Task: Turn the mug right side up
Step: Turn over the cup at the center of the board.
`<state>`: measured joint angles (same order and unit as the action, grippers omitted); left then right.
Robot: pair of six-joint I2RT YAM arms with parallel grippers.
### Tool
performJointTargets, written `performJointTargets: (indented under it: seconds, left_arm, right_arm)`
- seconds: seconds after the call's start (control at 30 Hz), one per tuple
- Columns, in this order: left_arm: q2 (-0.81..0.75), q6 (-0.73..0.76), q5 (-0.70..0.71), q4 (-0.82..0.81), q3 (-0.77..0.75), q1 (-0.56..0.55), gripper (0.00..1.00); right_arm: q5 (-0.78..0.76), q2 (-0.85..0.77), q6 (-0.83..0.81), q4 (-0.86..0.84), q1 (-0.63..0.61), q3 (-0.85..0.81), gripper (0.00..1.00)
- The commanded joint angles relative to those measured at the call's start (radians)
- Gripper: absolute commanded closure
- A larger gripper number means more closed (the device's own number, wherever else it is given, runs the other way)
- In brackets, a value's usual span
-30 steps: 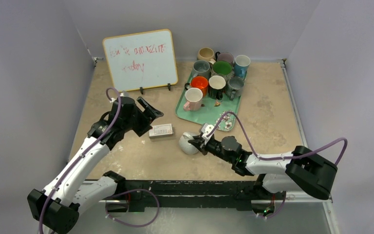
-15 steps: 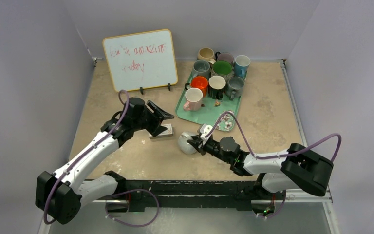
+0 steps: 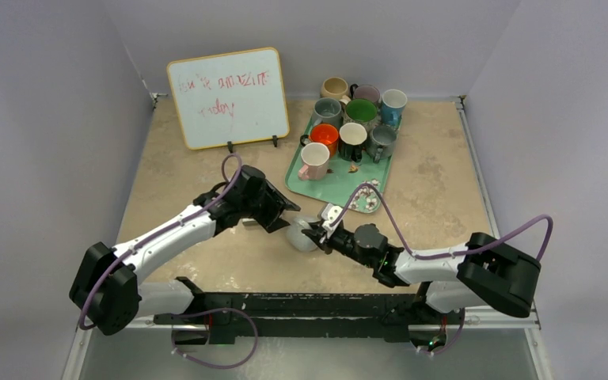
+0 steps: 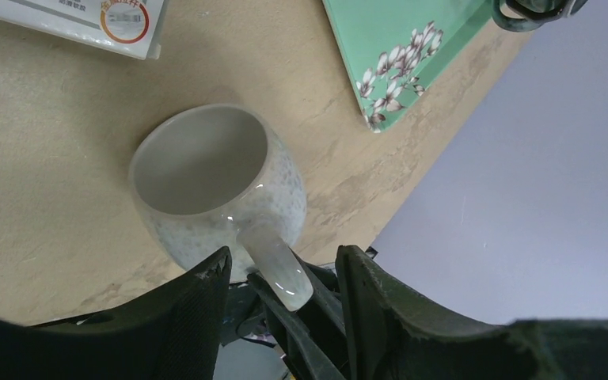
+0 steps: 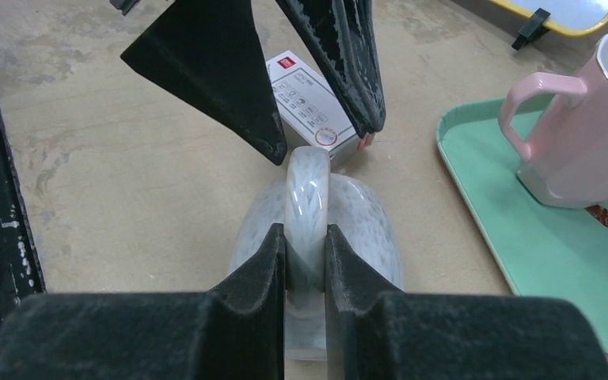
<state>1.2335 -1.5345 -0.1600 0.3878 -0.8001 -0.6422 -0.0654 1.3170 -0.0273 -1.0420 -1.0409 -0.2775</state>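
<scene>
The mug (image 3: 301, 236) is a speckled pale grey one lying on its side on the tan table, its mouth facing the left wrist camera (image 4: 202, 162). My right gripper (image 5: 305, 237) is shut on the mug's handle (image 5: 307, 186), which stands up between its pads; in the top view the right gripper (image 3: 321, 233) reaches in from the right. My left gripper (image 4: 283, 261) is open, its two fingers standing on either side of the handle and of the right gripper's tips, with gaps on both sides. In the top view the left gripper (image 3: 283, 218) sits just left of the mug.
A small white box (image 5: 313, 99) lies just behind the mug. A green tray (image 3: 328, 186) to the right rear carries several upright mugs, the pink one (image 5: 582, 134) nearest. A whiteboard (image 3: 228, 96) stands at the back left.
My left arm has swung right and down from beside the white box to the mug, and its jaws have narrowed. The right gripper has kept its hold on the handle.
</scene>
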Motion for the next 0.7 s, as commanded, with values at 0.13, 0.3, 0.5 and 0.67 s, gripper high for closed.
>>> performJointTargets:
  seconds: [0.13,0.3,0.5,0.67]
  left_arm:
    - [0.070,-0.074,0.001,-0.006,-0.040,-0.057,0.54]
    - [0.102,-0.066,-0.008,-0.001,-0.062,-0.079,0.56]
    - [0.103,-0.046,0.017,0.017,-0.089,-0.090,0.78]
    - [0.084,0.050,0.040,0.028,-0.108,-0.100,1.00]
  right_arm:
    - [-0.022,-0.014,-0.058,0.000,-0.024,-0.061,1.00]
    - [-0.023,-0.008,-0.062,0.017,-0.036,-0.068,1.00]
    - [-0.030,-0.031,-0.075,0.062,-0.051,-0.078,0.95]
    - [-0.100,-0.171,-0.067,0.178,-0.051,-0.067,0.77]
